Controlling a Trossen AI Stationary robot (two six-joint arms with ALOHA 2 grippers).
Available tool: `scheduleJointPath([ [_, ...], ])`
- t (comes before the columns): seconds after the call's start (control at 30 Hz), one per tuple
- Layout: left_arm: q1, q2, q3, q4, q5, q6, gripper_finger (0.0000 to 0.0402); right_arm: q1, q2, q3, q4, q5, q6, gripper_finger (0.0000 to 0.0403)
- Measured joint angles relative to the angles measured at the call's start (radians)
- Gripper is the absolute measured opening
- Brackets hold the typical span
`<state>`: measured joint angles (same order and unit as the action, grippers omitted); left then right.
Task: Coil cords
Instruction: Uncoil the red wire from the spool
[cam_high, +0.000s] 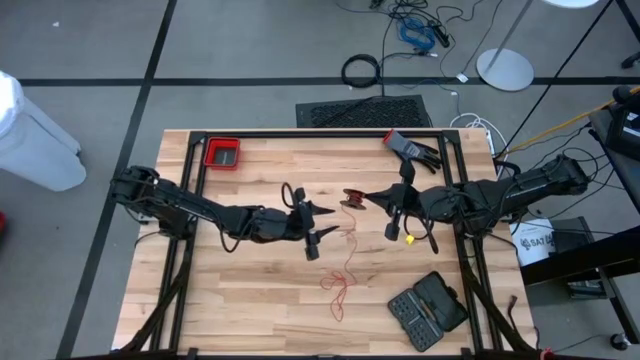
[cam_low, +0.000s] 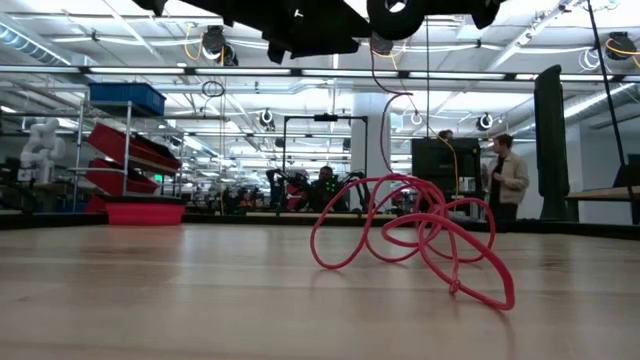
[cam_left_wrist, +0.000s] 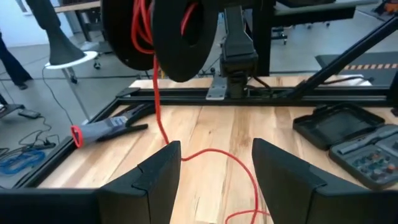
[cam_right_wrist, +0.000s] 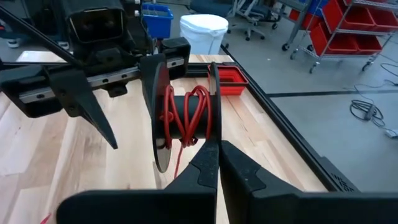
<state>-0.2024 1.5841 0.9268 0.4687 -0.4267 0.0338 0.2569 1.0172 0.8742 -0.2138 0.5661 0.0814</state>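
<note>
A thin red cord is partly wound on a small black spool (cam_high: 352, 198). My right gripper (cam_high: 368, 197) holds the spool in the air over the table's middle. From the spool (cam_right_wrist: 186, 115) the cord (cam_low: 382, 110) hangs down to a loose heap of loops (cam_high: 338, 285) lying on the wood (cam_low: 405, 235). My left gripper (cam_high: 322, 230) stands open just left of the spool and lower. In the left wrist view its fingers (cam_left_wrist: 217, 180) stand on either side of the cord (cam_left_wrist: 214, 151) without touching it. My right gripper (cam_right_wrist: 217, 155) pinches the rim of one of the spool's two black discs (cam_right_wrist: 213, 127) between its two fingers, at the disc's lower edge. The fingers come about level from the table's right side. The spool is lifted clear, and the cord hangs slack below it.
A red bin (cam_high: 222, 153) sits at the far left corner and a grey and red glove (cam_high: 410, 148) at the far edge. A black case (cam_high: 428, 310) lies near the front right. Black rails (cam_high: 300, 133) frame the tabletop. People stand in the room beyond.
</note>
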Motion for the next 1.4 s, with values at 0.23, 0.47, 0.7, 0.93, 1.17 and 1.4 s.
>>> scheduleJointPath([
  [0.23, 0.008, 0.052, 0.0, 0.111, -0.004, 0.006, 0.0206, 0.0, 0.0, 0.0, 0.013, 0.0, 0.0, 0.0],
  [0.47, 0.031, 0.127, 0.0, 0.178, -0.003, 0.0, 0.0206, 0.0, 0.0, 0.0, 0.015, -0.023, 0.0, 0.0],
  [0.7, 0.046, 0.132, 0.0, 0.179, -0.01, -0.002, 0.0206, 0.0, 0.0, 0.0, 0.01, -0.023, -0.01, 0.0],
  [0.93, 0.045, 0.132, 0.0, 0.173, -0.073, -0.001, 0.0206, 0.0, 0.0, 0.0, 0.008, -0.023, -0.011, 0.0],
  [1.17, 0.046, 0.132, 0.0, 0.174, -0.051, 0.002, 0.0205, 0.0, 0.0, 0.0, 0.007, -0.023, -0.009, 0.0],
  [1.4, 0.057, 0.132, 0.001, 0.174, -0.048, 0.005, 0.0183, 0.0, 0.0, 0.0, 0.007, -0.023, -0.008, 0.0],
])
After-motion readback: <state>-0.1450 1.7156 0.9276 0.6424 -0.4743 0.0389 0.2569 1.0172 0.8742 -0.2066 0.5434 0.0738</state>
